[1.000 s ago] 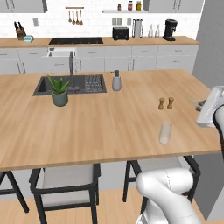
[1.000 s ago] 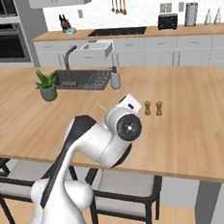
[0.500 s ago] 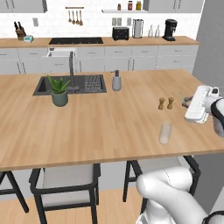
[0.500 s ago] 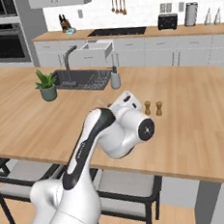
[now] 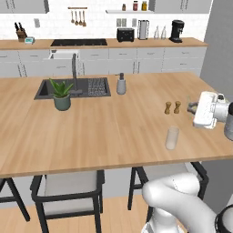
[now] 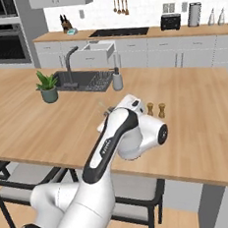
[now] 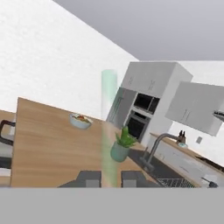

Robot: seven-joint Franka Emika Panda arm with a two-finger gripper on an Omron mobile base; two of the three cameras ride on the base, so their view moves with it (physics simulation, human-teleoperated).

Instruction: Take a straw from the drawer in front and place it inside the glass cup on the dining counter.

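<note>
Wooden and pale, the dining counter stretches across both base views, with the sink set into its far side and black-framed chairs tucked under the near edge. The glass cup stands upright near the counter's front right part in the left base view, clear and with nothing in it. Just behind it sit two small brown shakers, side by side, apart from the glass.

In the left base view the gripper hangs over the counter's right end, beside the shakers and above counter level, pointing sideways toward the sink end. Its fingers are pinched narrow on the straw — in the hand view the straw rises as a pale, blurred stick between the two dark tips. In the right base view the straw shows as a thin whitish line poking out from the hand.

A potted plant stands by the sink's near left corner, and a grey soap bottle at its right. Across the room, one drawer in the back cabinets stands pulled out — below the wood worktop.
</note>
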